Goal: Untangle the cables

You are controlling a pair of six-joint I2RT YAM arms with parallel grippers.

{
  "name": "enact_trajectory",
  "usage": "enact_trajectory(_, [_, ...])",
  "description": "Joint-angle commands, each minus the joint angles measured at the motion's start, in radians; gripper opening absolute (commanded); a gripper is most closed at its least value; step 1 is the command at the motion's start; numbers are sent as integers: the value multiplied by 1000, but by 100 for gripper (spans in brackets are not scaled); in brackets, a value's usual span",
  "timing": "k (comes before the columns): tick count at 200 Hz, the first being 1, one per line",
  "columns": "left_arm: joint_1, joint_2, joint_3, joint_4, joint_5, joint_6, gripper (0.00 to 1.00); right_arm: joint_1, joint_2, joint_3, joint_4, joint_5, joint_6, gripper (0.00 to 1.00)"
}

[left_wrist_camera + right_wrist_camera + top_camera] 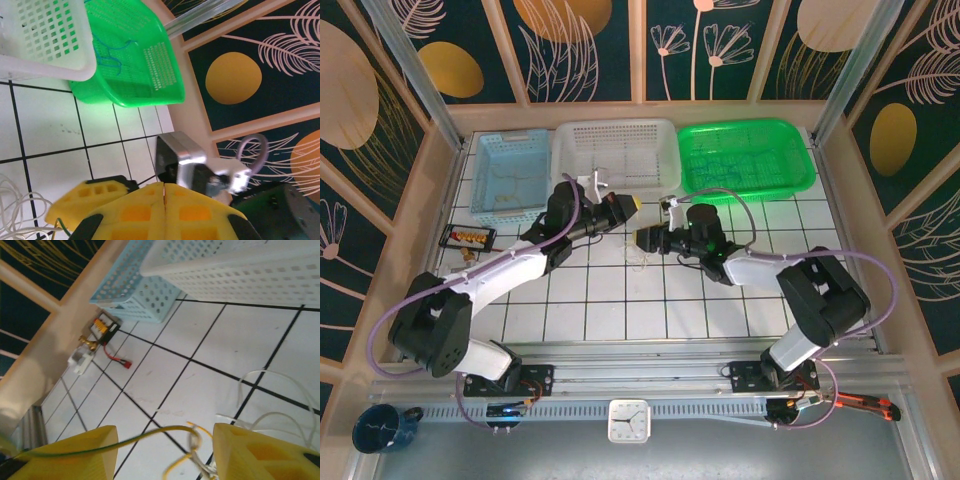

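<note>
The cables are thin wires lying on the white tiles point(640, 263) just below my two grippers. In the right wrist view a yellow-green wire curves slackly from the lower left to a small knot of the cables point(195, 437), and whitish loops point(272, 415) lie to the right. My right gripper point(165, 440) is open, its yellow fingers standing on either side of that knot, well above the tiles point(642, 240). My left gripper point(165, 192) is shut, pads pressed together, hovering just left of the right one point(630, 206). Whether a wire is pinched in its seam is too fine to tell. White cable loops point(15, 210) show at its lower left.
Three baskets line the back: blue point(512, 172), white point(615, 150) and green point(745, 155); the green one point(130, 60) holds a thin blue wire. A small black board with connectors point(467, 237) and a red plug point(125, 363) lie at the left wall.
</note>
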State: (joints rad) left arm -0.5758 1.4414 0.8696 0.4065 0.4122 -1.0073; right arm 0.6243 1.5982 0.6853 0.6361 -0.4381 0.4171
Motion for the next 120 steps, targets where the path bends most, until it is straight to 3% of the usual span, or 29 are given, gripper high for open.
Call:
enact_trajectory(1, [4, -44, 51, 12, 25, -4, 0, 6, 48, 15, 97, 86, 3, 45])
enact_trajectory(23, [4, -68, 74, 9, 30, -8, 0, 7, 80, -3, 127, 100, 24, 26])
enact_trajectory(41, [4, -81, 96, 7, 35, -14, 0, 7, 97, -22, 149, 107, 40, 17])
enact_trajectory(82, [4, -105, 175, -12, 36, -14, 0, 8, 120, -63, 182, 116, 69, 15])
enact_trajectory(120, [5, -131, 273, -102, -2, 52, 0, 7, 129, -93, 191, 139, 90, 23])
